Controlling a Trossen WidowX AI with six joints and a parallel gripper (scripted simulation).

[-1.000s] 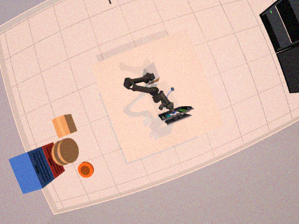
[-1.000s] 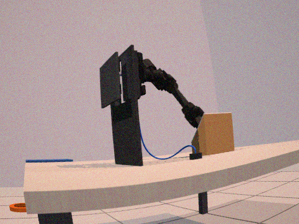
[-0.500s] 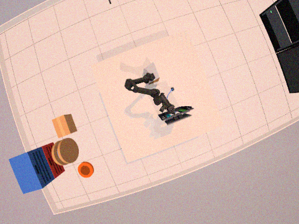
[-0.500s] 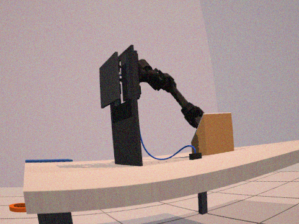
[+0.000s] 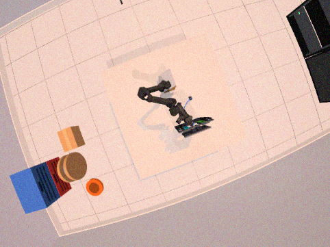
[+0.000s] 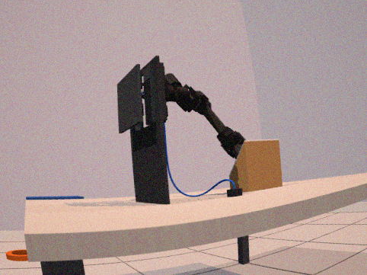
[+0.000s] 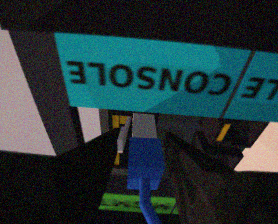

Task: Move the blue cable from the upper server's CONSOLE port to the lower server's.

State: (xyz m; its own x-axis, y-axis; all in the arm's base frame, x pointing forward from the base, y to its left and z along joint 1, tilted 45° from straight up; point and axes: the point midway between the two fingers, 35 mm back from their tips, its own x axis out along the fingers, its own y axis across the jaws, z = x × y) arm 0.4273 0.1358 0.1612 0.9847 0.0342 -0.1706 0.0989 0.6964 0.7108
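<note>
Unplugging step: the jaws stand parted, one either side of the plug (image 7: 145,157); squeezing its tab (image 7: 124,136) comes next.

Bright, washed-out room; dim, murky close-up at the gripper (image 7: 142,135).
From above, the floor (image 5: 82,99) and table top (image 5: 212,85) (image 6: 87,217) glow pale peach, soft grey shadows of the arm (image 5: 157,99) (image 6: 217,122) lying on the table; fine grain speckles everything, and straight edges bow toward the borders; from the side, the arm and dark panels sink into near-black, the table's front edge curving; up close, the teal label (image 7: 145,75) carries a lighter patch beside a darker one, its lettering slightly soft.
</note>
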